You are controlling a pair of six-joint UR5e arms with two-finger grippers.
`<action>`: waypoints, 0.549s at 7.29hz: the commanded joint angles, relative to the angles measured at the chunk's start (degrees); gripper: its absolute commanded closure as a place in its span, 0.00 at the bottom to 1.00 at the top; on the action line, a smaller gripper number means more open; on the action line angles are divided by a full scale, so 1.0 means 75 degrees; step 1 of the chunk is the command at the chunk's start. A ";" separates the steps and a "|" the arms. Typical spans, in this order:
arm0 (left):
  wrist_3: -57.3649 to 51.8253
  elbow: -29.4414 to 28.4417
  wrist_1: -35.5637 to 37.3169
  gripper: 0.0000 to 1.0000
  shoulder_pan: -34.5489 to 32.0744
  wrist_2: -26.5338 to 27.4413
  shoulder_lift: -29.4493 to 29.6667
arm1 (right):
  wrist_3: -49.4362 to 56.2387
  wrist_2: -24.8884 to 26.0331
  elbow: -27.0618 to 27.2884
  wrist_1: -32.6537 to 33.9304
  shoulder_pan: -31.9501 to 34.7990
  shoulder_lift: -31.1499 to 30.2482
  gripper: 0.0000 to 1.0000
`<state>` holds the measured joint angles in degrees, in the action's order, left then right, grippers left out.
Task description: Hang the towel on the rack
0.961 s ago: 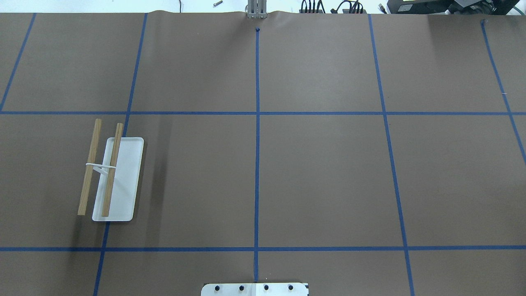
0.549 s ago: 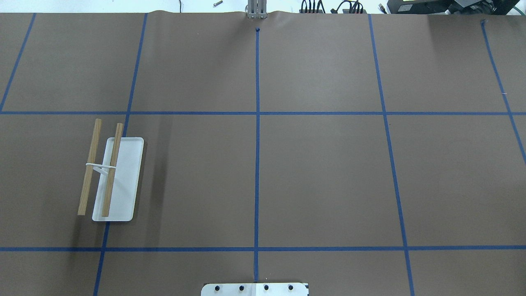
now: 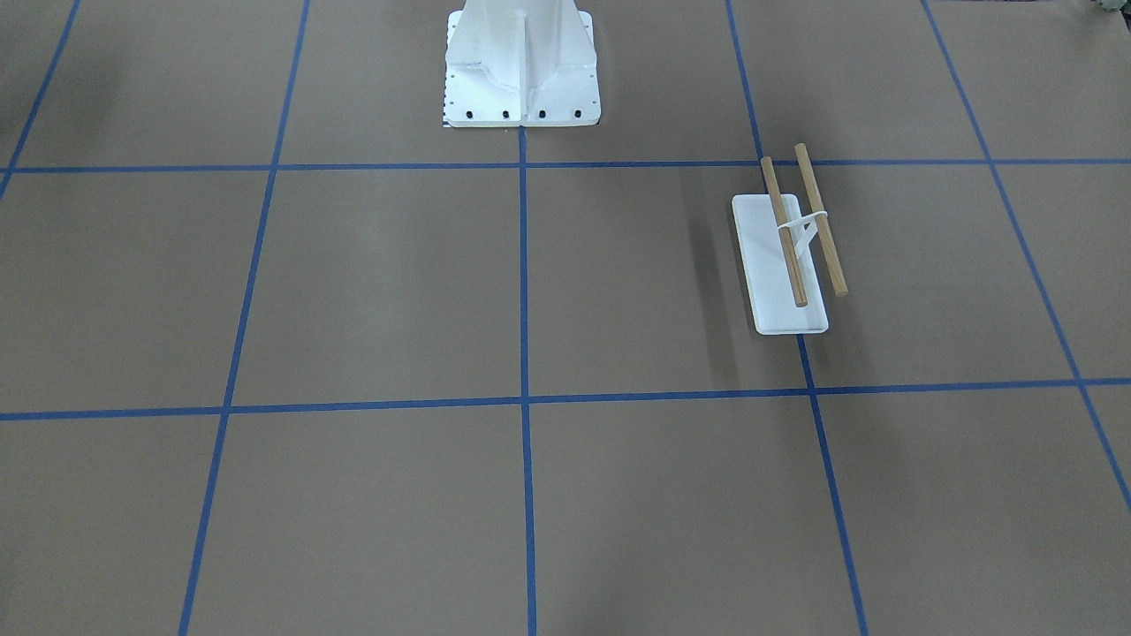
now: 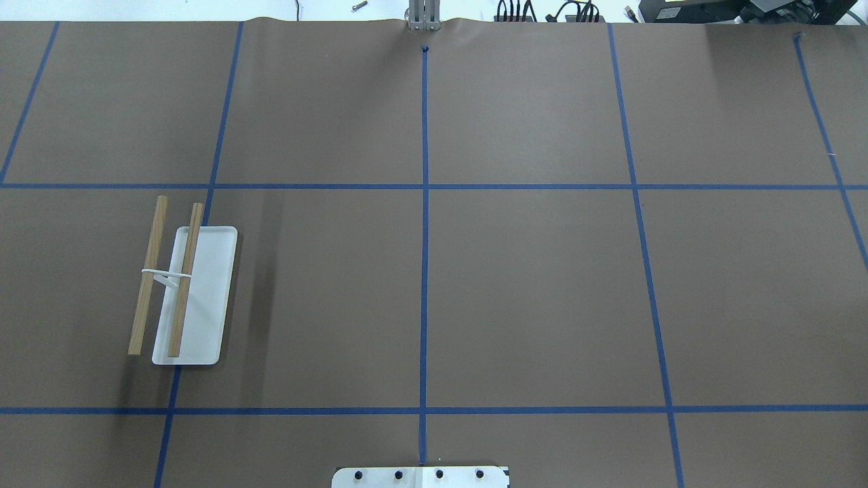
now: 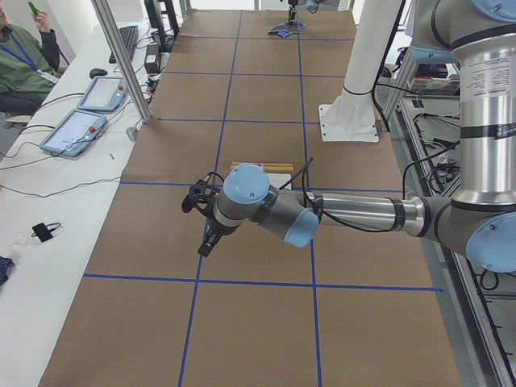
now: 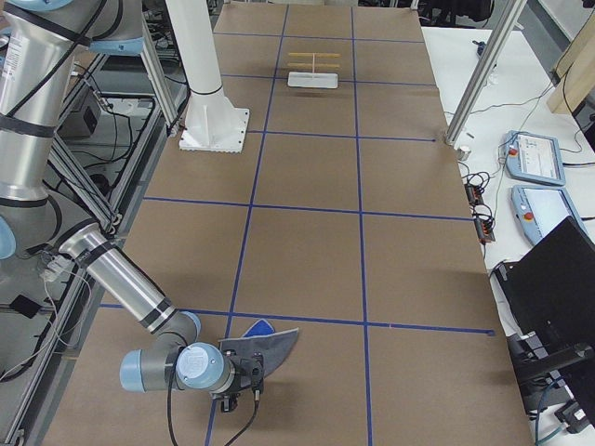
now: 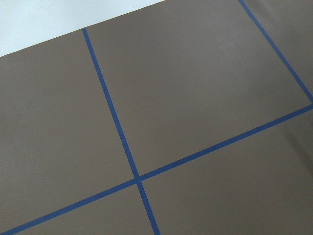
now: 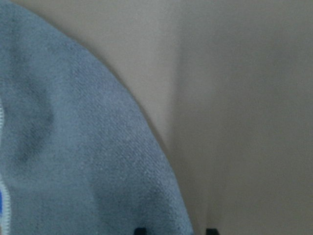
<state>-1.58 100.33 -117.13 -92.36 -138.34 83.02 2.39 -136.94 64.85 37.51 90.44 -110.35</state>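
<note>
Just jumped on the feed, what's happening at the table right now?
The right gripper is down at the towel, which lies on the table at its end on the robot's right, one corner turned up showing blue. In the wrist view its fingertips look apart, so it seems not gripped yet. The rack stands far off on the robot's left, both dowels bare. The left gripper hovers over the table; I cannot tell if it is open.

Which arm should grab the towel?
Right. The right end effector is at the towel edge; the left end effector hangs far off, on the rack side.
</note>
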 commanded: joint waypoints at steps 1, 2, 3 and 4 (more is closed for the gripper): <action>0.0000 -0.0006 -0.0004 0.01 -0.0002 0.0000 -0.0018 | 0.0056 -0.0011 0.0026 -0.0009 0.0000 0.0041 1.00; 0.0000 -0.0006 -0.0004 0.01 -0.0002 0.0000 -0.0018 | 0.0080 -0.0057 0.0084 -0.0009 0.0000 0.0065 1.00; 0.0000 -0.0018 -0.0004 0.01 0.0010 0.0000 -0.0018 | 0.0080 -0.0336 0.0386 0.0014 -0.0012 0.0088 1.00; 0.0000 -0.0018 0.0007 0.01 0.0010 0.0000 -0.0018 | 0.0080 -0.0768 0.0725 0.0060 -0.0070 0.0205 1.00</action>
<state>-1.58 100.23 -117.14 -92.33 -138.34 82.89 2.95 -139.45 67.49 37.63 90.27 -109.60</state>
